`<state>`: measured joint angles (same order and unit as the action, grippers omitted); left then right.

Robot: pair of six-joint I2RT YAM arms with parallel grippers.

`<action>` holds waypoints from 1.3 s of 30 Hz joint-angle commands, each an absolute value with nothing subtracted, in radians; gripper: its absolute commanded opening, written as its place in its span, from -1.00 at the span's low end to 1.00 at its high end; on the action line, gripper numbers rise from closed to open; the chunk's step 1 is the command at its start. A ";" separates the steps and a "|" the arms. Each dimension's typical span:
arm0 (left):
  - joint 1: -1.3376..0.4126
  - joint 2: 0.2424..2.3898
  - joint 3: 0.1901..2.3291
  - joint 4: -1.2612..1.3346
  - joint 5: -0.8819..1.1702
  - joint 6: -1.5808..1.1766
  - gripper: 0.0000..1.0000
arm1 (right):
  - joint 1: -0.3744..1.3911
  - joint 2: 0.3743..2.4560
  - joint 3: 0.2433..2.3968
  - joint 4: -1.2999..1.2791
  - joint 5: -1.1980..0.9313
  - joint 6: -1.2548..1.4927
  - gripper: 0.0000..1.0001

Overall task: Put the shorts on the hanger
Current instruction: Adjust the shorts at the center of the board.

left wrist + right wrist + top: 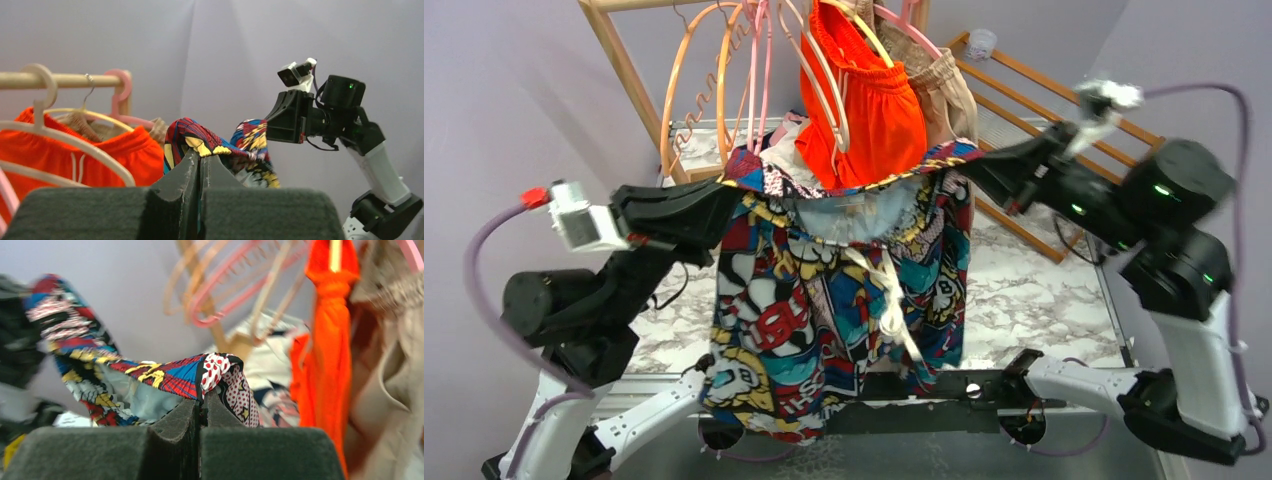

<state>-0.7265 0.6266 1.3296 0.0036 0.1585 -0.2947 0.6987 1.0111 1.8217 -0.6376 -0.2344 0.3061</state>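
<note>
The comic-print shorts (824,300) hang spread by the waistband between my two grippers, in front of the clothes rack. My left gripper (729,187) is shut on the left end of the waistband, as the left wrist view shows (201,156). My right gripper (969,162) is shut on the right end, as the right wrist view shows (201,400). The legs hang down. A cream hanger (824,75) hangs on the rack just behind the shorts, against the orange shorts. Its thick arm also shows in the left wrist view (85,147).
The wooden rack (619,60) carries orange hangers (686,75), pink hangers (759,60), bright orange shorts (879,110) and beige shorts (944,85). More patterned clothes (784,145) lie on the marble table (1034,290). A slatted wooden frame (1024,90) lies at the back right.
</note>
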 commanded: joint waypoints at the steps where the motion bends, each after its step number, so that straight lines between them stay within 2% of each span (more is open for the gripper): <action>1: -0.723 0.656 1.429 -0.063 0.015 -0.242 -1.00 | 0.695 1.088 1.944 -0.732 -0.038 0.258 -0.99; 4: -0.723 0.705 1.563 0.000 0.143 -0.243 -1.00 | 0.695 1.083 2.138 -0.657 -0.243 0.227 -0.99; 6: -0.723 0.717 1.609 0.053 0.217 -0.271 -1.00 | 0.695 1.053 2.171 -0.553 -0.356 0.239 -0.99; 12: -0.723 0.690 1.576 0.138 0.291 -0.327 -1.00 | 0.695 1.005 2.124 -0.526 -0.382 0.243 -0.99; 18: -0.723 0.674 1.551 0.133 0.314 -0.347 -1.00 | 0.695 0.994 2.104 -0.546 -0.566 0.223 -0.99; 23: -0.722 0.657 1.510 0.106 0.273 -0.324 -1.00 | 0.695 0.978 2.043 -0.579 -0.448 0.210 -0.99; 28: -0.723 0.637 1.436 0.037 0.184 -0.282 -1.00 | 0.696 0.955 1.878 -0.586 -0.263 0.222 -0.99; 39: -0.723 0.531 0.944 -0.099 -0.088 -0.344 -1.00 | 0.694 0.885 1.268 -0.505 0.078 0.298 -0.99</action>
<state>-0.7265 0.5667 1.0767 -0.0280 0.0849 -0.3092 0.6983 0.9028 1.4025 -0.5537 -0.1158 0.2665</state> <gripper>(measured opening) 0.016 0.014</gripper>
